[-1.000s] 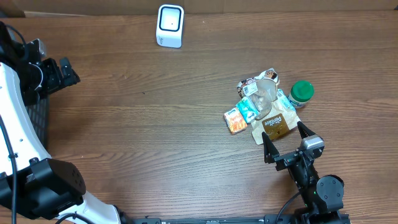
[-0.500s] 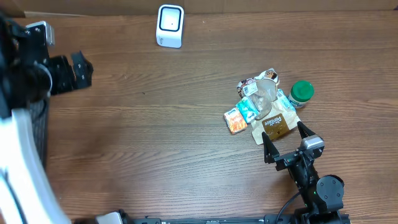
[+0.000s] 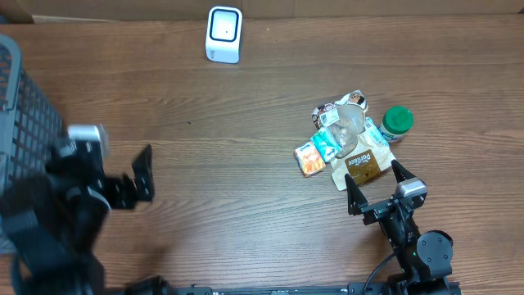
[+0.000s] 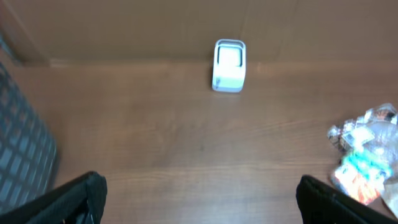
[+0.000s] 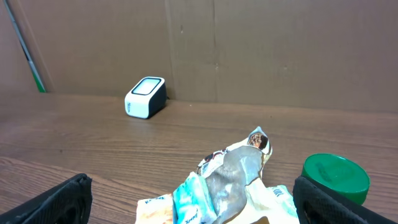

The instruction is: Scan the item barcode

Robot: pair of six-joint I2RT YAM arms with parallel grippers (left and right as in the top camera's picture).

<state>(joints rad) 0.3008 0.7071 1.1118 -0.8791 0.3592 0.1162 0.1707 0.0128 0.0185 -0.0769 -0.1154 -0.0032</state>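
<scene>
Both grippers spread wide, nothing held

Your left gripper (image 3: 135, 182) hangs over the bare table (image 3: 246, 188) beside the dark mesh basket (image 3: 24, 106), jaws fully apart, touching nothing. Your right gripper (image 3: 372, 176) sits at the near edge of the item pile (image 3: 348, 139), equally wide and empty. On the brown pouch (image 3: 362, 164) you get pale lettering too small to read; the orange packet (image 3: 309, 161) is no clearer. The green-lidded jar (image 3: 397, 121) stands at the pile's right, and the white scanner (image 3: 223, 33) at the far edge, well apart
</scene>
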